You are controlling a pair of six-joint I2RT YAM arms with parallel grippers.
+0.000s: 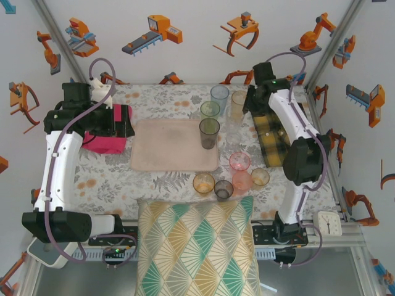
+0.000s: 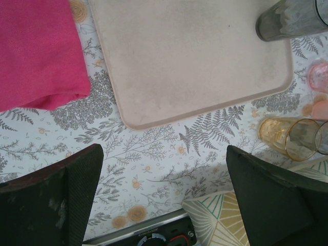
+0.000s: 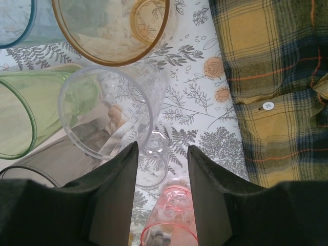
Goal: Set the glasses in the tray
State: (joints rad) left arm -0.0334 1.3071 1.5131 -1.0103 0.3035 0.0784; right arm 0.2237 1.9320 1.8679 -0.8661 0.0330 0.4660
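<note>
- Left end effector point(image 2: 164, 148): fingers spread wide, nothing between them, gripping nothing. It hangs over the fern-print surface point(image 2: 143, 138).
- Seen from its wrist, the flat pale pink-beige rectangular tray point(image 2: 189, 61) lies just past those fingertips. A bright pink folded cloth point(image 2: 36, 51) sits beside the tray.
- One tall smoky grey translucent tumbler point(image 1: 208, 132) stands upright on the tray, near its right edge.
- Right end effector point(image 3: 162, 154): fingers part-way apart, and nothing looks pinched between them.
- A tall clear tumbler point(image 3: 107, 113) is just beside its left finger, and a small pink ribbed tumbler point(image 3: 171, 215) shows through the gap.
- A green tumbler point(image 3: 20, 113), a wide amber tumbler point(image 3: 110, 25) and a blue-rimmed tumbler point(image 3: 15, 20) crowd around the clear one. All but the green one are off the tray, by its far right corner.
- A few short tumblers point(image 1: 223, 189) sit on the surface by the tray's near right corner.
- A yellow plaid shirt point(image 3: 277, 82) lies right of that cluster.
</note>
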